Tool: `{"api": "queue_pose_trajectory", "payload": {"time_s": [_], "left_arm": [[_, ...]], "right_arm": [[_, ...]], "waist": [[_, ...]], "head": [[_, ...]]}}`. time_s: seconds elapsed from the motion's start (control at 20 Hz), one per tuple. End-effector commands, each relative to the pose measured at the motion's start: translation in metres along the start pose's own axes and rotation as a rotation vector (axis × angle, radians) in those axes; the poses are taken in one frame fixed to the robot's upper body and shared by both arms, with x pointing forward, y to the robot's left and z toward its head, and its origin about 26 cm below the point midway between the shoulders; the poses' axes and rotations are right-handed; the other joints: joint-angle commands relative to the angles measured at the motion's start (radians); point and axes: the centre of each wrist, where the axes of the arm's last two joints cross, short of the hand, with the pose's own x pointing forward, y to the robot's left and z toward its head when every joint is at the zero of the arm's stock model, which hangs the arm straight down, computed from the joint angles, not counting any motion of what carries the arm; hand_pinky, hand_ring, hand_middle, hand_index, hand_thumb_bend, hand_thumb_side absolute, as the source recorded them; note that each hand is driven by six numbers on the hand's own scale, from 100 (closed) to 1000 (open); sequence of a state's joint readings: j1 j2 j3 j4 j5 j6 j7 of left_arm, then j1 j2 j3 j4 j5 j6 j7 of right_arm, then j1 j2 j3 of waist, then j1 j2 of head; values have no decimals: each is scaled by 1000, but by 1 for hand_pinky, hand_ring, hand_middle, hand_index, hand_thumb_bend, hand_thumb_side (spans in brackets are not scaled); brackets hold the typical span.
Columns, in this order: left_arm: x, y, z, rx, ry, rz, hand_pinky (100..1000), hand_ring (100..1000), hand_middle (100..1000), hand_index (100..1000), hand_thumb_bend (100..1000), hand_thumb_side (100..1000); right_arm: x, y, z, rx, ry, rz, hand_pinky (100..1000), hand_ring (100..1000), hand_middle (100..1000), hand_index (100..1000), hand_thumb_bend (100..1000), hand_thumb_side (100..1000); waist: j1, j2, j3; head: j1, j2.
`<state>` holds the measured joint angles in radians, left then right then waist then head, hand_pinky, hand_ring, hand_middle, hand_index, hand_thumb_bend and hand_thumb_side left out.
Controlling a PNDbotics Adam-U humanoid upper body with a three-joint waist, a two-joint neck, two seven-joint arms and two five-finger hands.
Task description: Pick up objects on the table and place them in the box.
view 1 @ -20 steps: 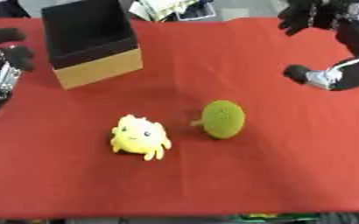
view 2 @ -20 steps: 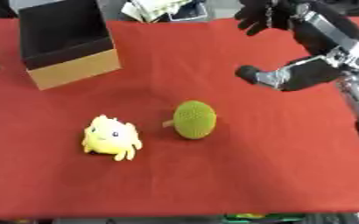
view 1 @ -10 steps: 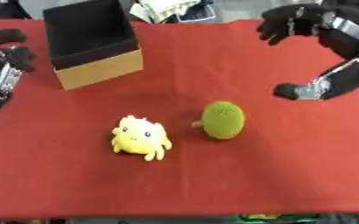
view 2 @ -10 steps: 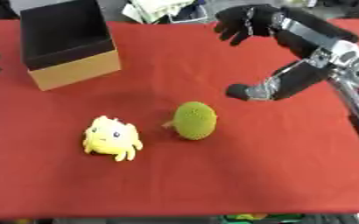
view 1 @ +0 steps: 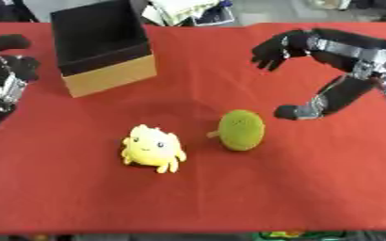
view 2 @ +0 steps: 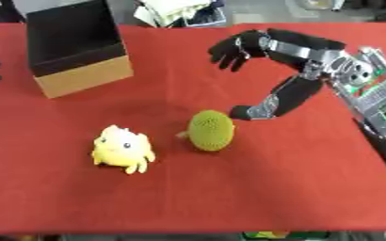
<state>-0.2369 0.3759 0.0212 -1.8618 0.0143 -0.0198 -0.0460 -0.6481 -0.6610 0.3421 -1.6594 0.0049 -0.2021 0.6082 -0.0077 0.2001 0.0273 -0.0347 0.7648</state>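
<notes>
Red table (view 1: 81, 197); right robot hand (view 2: 231, 48) fingers spread, empty, above it; clutter behind.

Your right hand (view 2: 229, 49) has swung in from the table's (view 1: 328, 188) far right corner toward its middle, fingers spread, now above the green ball (view 1: 241, 130).

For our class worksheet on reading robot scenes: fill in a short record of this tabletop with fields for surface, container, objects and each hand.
surface: red cloth-covered table
container: open brown cardboard box with black inside, far left, empty
objects: yellow plush toy; green round textured ball to its right, apart
right hand: fingers spread, above table, holding nothing
left hand: at left edge, idle
</notes>
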Motion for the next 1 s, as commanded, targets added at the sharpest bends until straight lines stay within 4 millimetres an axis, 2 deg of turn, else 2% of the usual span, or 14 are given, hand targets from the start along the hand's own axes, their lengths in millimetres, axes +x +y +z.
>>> {"api": "queue_pose_trajectory", "payload": {"time_s": [0.05,0.45,1.0], "left_arm": [[4,2,-3,-12,-17,-16,617,670,729,804,467,548],[3,1,-3,-17,-13,-13,617,670,729,804,465,556],[3,-1,-3,-20,-9,-8,617,670,736,803,456,564]], "right_arm": [[0,-5,-4,23,3,27,738,785,790,900,451,201],[-17,14,-15,99,36,14,738,774,778,889,441,198],[-30,29,-26,177,64,55,744,770,773,874,425,189]], "waist": [[2,-18,1],[2,-17,2],[2,-16,2]], "head": [[-5,5],[-5,5],[-5,5]]}}
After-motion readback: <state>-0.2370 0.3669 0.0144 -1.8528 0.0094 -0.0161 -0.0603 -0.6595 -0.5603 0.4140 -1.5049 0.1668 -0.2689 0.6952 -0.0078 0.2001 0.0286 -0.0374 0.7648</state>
